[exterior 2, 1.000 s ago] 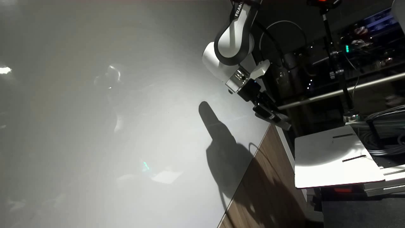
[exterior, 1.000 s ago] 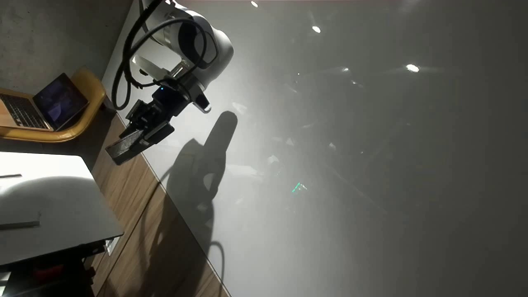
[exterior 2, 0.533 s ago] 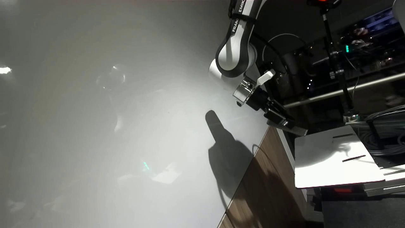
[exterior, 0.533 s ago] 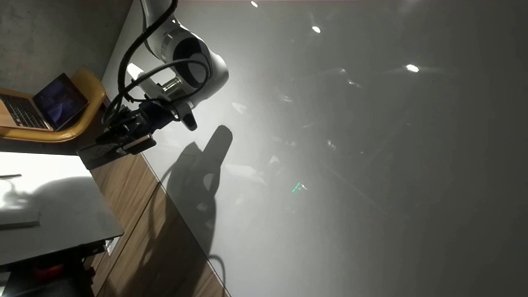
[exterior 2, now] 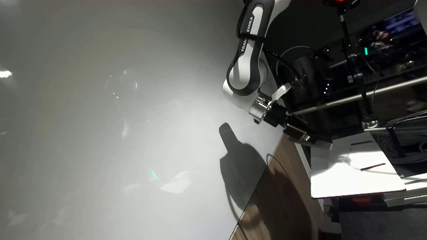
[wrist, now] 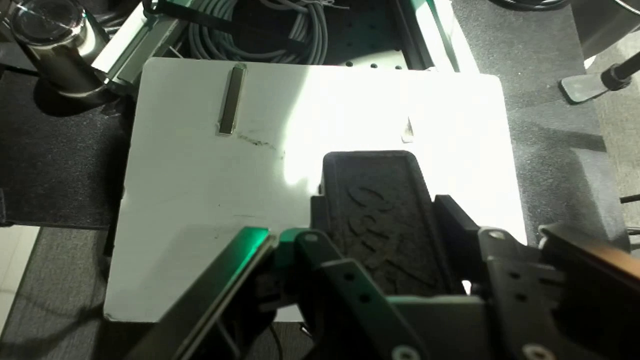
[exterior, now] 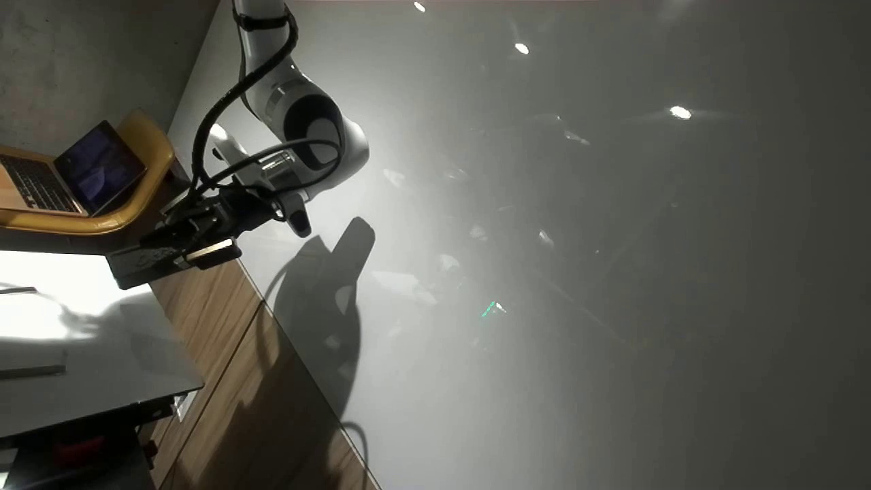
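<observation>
My gripper (wrist: 382, 215) is shut on a dark rectangular block (wrist: 377, 182) with raised marks on its face, perhaps an eraser. One finger lies along each long side, and the block's far end sticks out past the fingertips. In both exterior views the gripper (exterior: 180, 248) (exterior 2: 302, 131) points at a slant toward a white panel (exterior: 102, 361) (exterior 2: 350, 183). The block (exterior: 139, 267) (exterior 2: 322, 144) overlaps the panel's near edge there. In the wrist view the panel (wrist: 185, 185) lies beyond the block. Whether they touch cannot be told.
Two dark strips (wrist: 232, 100) are on the panel, one lost in glare. A metal cup (wrist: 60, 50) and coiled cable (wrist: 315, 35) are beyond it. A large glossy grey surface (exterior: 578, 340) has a wood border (exterior: 211, 320). A laptop (exterior: 99, 167) sits on a yellow chair (exterior: 158, 146).
In both exterior views the arm and gripper have moved down and outward to the white panel, carrying the block. The grip on the block looks the same. The panel has not moved.
</observation>
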